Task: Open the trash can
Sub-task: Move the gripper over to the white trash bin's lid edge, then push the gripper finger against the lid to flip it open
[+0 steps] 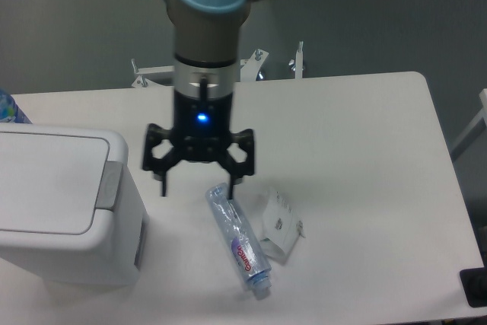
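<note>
- We see the large boxy white plastic trash can (pixel 65 211) standing at the left edge of the white bench (pixel 365 188), its flat white lid (pixel 46 184) lying closed.
- The trash can's grey push tab (pixel 111 186) sits on the side of the lid that faces the arm.
- Our black two-finger gripper (pixel 198 186) hangs just to the right of the trash can, jaws pointing down, spread wide and holding nothing; a blue light glows on its body.
- We find no contact between the gripper and the trash can; the nearer finger is close to the tab side.
- A clear crushed plastic bottle (pixel 239 238) lies on the bench to the right of the trash can, its upper end just below the gripper's far finger.
- A crumpled white paper scrap (pixel 280 224) lies beyond the bottle, just beside it.
</note>
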